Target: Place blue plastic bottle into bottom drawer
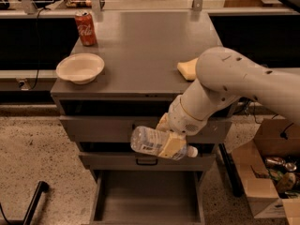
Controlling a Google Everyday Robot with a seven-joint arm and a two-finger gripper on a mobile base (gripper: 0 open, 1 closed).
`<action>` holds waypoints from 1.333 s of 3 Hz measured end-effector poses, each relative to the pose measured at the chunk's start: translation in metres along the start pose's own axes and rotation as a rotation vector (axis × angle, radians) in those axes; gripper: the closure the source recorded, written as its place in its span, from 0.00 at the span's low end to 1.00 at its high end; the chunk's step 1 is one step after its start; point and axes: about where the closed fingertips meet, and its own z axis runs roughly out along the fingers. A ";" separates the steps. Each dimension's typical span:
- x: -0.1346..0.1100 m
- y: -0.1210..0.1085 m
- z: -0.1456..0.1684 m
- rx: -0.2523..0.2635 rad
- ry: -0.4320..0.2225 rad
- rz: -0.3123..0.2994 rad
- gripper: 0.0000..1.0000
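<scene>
Claw point(167, 136): clamped on the blue plastic bottle point(145, 142), with one pale yellow finger point(171, 146) across the bottle's front and the other behind it; positioned in front of the cabinet's upper drawers.
Blue plastic bottle: held in the air, nearly horizontal, with the white cap point(192, 151) toward the right of the view and slightly lower; above the bottom drawer and not in it.
Arm point(234, 81): white; reached down past the tabletop's front edge.
Bottom drawer point(147, 197): pulled out, directly beneath the bottle.
Black handle point(146, 161): on the drawer just below the bottle.
Tabletop point(145, 41): carried a cream bowl point(80, 68) near the front left, a red soda can point(86, 28) behind the bowl, and a pale yellow object point(187, 68) partly hidden by the arm.
Cardboard box point(265, 177): on the floor, right of the cabinet.
</scene>
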 end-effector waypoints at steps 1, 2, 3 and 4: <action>0.004 -0.005 -0.004 -0.053 -0.023 -0.006 1.00; 0.033 0.002 0.014 -0.079 0.007 0.055 1.00; 0.068 0.015 0.045 -0.011 0.027 0.111 1.00; 0.094 0.035 0.066 0.083 0.073 0.159 1.00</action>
